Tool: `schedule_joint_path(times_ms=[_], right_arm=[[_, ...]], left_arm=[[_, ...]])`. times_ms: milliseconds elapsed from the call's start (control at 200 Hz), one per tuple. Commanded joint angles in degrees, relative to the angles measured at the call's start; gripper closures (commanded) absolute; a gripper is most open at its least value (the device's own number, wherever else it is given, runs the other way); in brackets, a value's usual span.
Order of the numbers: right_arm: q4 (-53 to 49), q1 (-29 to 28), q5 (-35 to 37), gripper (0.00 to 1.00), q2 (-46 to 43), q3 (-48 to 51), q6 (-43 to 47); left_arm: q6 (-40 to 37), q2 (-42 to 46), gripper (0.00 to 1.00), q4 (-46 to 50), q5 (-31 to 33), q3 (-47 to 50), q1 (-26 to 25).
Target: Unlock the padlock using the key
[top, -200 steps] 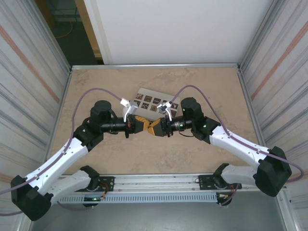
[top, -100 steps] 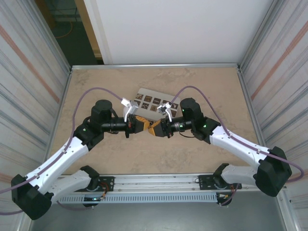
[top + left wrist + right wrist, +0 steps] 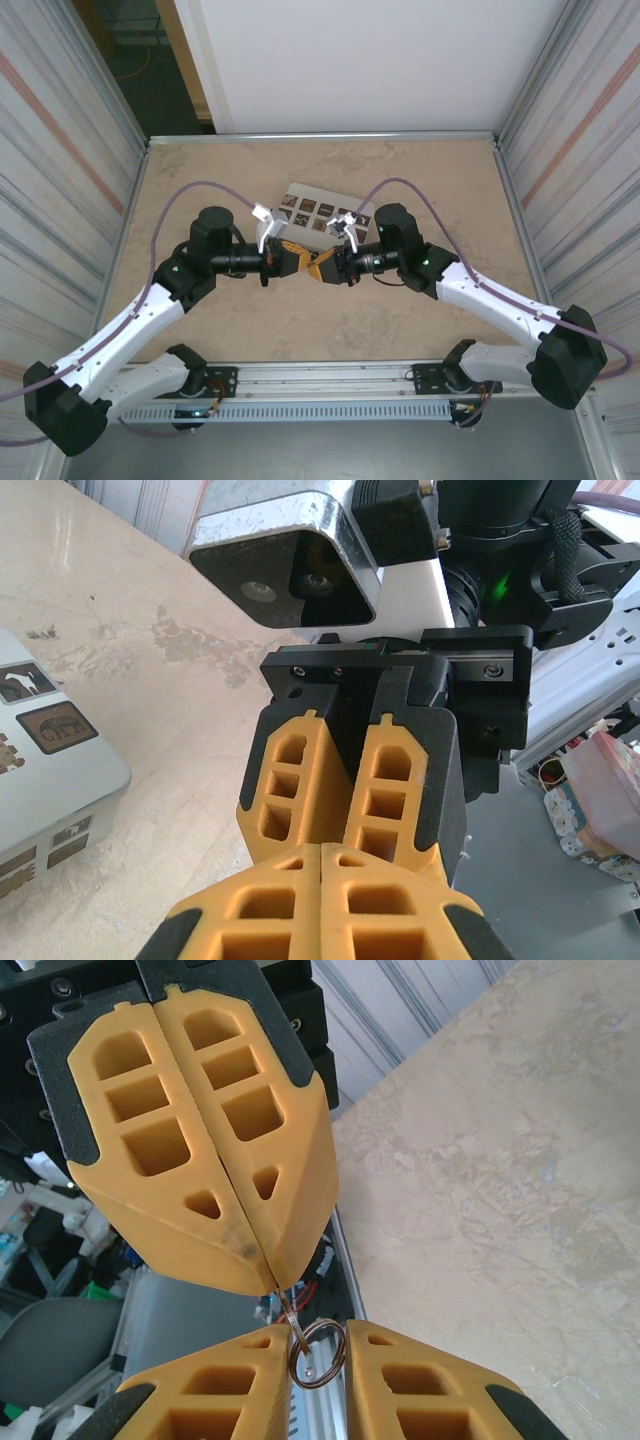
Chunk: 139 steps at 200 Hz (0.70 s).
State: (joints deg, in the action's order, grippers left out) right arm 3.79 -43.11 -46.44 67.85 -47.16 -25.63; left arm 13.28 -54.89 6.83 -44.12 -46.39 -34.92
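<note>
Left jaws [image 3: 277, 1278] fully closed, pinching the key [image 3: 285, 1308] at their tips, above the counter's [image 3: 320, 320] middle. Right jaws [image 3: 318, 1365] slightly parted, not yet nipping the key ring [image 3: 342, 1348]. Judged a handover: I release the left only once the right's hold proves firm.

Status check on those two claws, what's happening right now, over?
Left gripper shut, pinching the key. Right gripper not yet closed on its metal ring. Tips nose to nose. White box behind, not in the way.
</note>
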Motion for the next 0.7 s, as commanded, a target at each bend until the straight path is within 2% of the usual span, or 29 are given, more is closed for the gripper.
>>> schedule_joint_path(times_ms=[0, 441, 691], right_arm=[[0.36, -0.08, 0.55, 0.8, -1.32, -2.15, 0.66], [0.58, -0.04, 1.16, 0.84, -1.32, -2.15, 0.33], [0.38, -0.02, 1.61, 0.89, -1.32, -2.15, 0.37]], left_arm=[[-0.92, -0.21, 1.0, 0.2, -2.2, -1.19, 0.3], [-1.13, -0.21, 1.0, 0.29, -2.72, -0.79, 0.3], [-1.24, -0.34, 1.0, 0.42, -3.16, -0.79, 0.29]])
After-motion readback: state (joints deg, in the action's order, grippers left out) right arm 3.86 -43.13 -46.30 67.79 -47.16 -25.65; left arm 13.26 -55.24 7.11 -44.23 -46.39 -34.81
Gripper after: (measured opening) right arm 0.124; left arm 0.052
